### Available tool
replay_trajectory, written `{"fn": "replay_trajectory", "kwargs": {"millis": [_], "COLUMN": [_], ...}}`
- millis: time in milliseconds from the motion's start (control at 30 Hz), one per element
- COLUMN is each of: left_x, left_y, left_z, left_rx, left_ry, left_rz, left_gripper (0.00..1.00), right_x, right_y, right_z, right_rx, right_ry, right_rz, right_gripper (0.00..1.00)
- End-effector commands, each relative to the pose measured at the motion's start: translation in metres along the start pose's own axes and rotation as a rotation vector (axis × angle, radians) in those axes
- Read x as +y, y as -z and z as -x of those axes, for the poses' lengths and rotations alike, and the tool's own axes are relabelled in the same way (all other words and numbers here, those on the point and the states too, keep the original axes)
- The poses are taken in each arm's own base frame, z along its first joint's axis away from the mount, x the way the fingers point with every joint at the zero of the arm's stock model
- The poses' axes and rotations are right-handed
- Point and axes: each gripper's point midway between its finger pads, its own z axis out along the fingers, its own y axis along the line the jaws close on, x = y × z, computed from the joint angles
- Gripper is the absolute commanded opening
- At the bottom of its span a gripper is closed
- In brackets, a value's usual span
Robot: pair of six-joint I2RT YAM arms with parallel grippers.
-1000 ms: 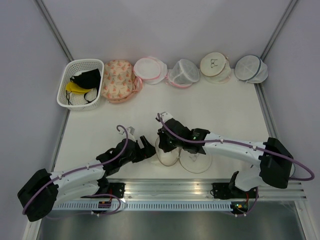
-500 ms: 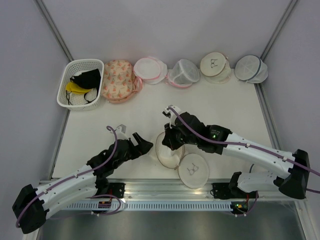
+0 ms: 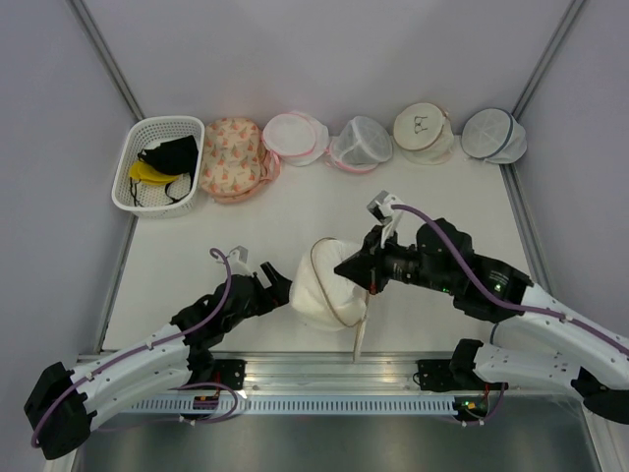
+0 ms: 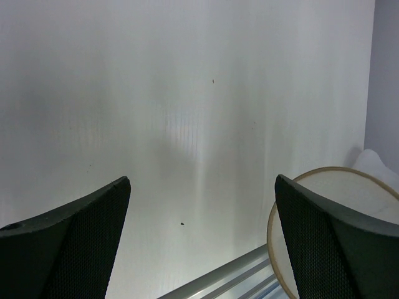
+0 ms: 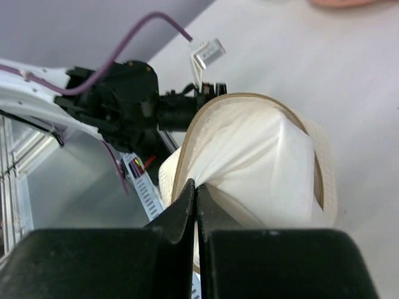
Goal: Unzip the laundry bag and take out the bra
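Observation:
The laundry bag (image 3: 305, 295), cream mesh with tan zip trim, hangs unzipped above the table's near middle. Its round flat face (image 3: 358, 337) dangles edge-on below. My right gripper (image 3: 346, 267) is shut on smooth white fabric inside the tan ring, which looks like the bra (image 3: 327, 267). In the right wrist view the jaws (image 5: 197, 190) pinch the bra (image 5: 262, 156) right beside the bag's trim (image 5: 186, 152). My left gripper (image 3: 282, 288) stands open just left of the bag, empty. Its wrist view shows both fingers (image 4: 68, 243) wide apart over bare table, with the bag's flat face (image 4: 349, 199) at right.
Along the back edge sit a white basket (image 3: 126, 167) holding a black and a yellow bra, a floral pouch (image 3: 232, 157), two pink-trimmed pouches (image 3: 295, 138), a tan-trimmed one (image 3: 423, 128) and a blue-trimmed one (image 3: 494, 135). An aluminium rail (image 3: 324, 369) runs along the near edge.
My right gripper has risen and drawn right, lifting the white bundle off the table. The bag's flat face, lying on the table before, now hangs down. The left gripper has barely moved.

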Motion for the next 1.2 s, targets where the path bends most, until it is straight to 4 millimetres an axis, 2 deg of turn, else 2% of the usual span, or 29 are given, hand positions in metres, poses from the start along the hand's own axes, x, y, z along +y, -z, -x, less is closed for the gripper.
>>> {"fn": "replay_trajectory", "kwargs": {"millis": [0, 67, 233, 333, 400, 500, 567, 633, 667, 833, 967, 1033, 1100, 1133, 1167], "left_x": [-0.004, -0.004, -0.015, -0.037, -0.065, -0.076, -0.074, -0.064, -0.063, -0.076, -0.077, -0.056, -0.021, -0.016, -0.020], "left_y": [0.000, 0.001, 0.002, 0.009, 0.023, 0.035, 0.044, 0.049, 0.056, 0.069, 0.073, 0.072, 0.070, 0.070, 0.070], "left_z": [0.008, 0.008, 0.007, 0.010, 0.024, 0.033, 0.046, 0.052, 0.063, 0.073, 0.083, 0.091, 0.088, 0.087, 0.087], "left_rx": [-0.031, -0.029, -0.019, -0.017, -0.061, -0.098, -0.144, -0.164, -0.215, -0.249, -0.283, -0.325, -0.331, -0.323, -0.317], "left_ry": [0.022, 0.022, 0.046, 0.079, 0.116, 0.177, 0.221, 0.239, 0.253, 0.223, 0.215, 0.277, 0.326, 0.318, 0.301], "left_rz": [0.005, 0.002, -0.044, -0.159, -0.297, -0.374, -0.359, -0.296, -0.301, -0.360, -0.340, -0.219, -0.027, 0.005, 0.000], "left_gripper": [1.00, 1.00, 1.00, 1.00, 1.00, 1.00, 1.00, 1.00, 1.00, 1.00, 1.00, 1.00, 1.00, 1.00, 1.00], "right_x": [0.010, 0.006, -0.006, -0.014, -0.019, -0.033, -0.044, -0.055, -0.060, -0.070, -0.082, -0.092, -0.101, -0.102, -0.101], "right_y": [0.019, 0.020, 0.006, 0.005, 0.006, 0.006, 0.004, 0.000, -0.002, -0.019, -0.026, -0.024, -0.018, -0.017, -0.018], "right_z": [0.043, 0.046, 0.032, 0.033, 0.033, 0.029, 0.023, 0.015, 0.011, -0.014, -0.030, -0.032, -0.033, -0.034, -0.035], "right_rx": [-0.211, -0.219, -0.145, -0.158, -0.162, -0.154, -0.136, -0.108, -0.093, -0.017, 0.031, 0.033, 0.034, 0.043, 0.046], "right_ry": [-0.027, -0.028, -0.033, -0.036, -0.034, -0.034, -0.035, -0.037, -0.036, -0.027, -0.010, -0.003, 0.006, 0.012, 0.013], "right_rz": [0.028, 0.006, -0.053, -0.094, -0.119, -0.192, -0.249, -0.298, -0.324, -0.341, -0.374, -0.426, -0.483, -0.488, -0.479], "right_gripper": [0.01, 0.00, 0.00, 0.00, 0.00, 0.00, 0.00, 0.01, 0.00, 0.01, 0.00, 0.00, 0.00, 0.00, 0.00]}}
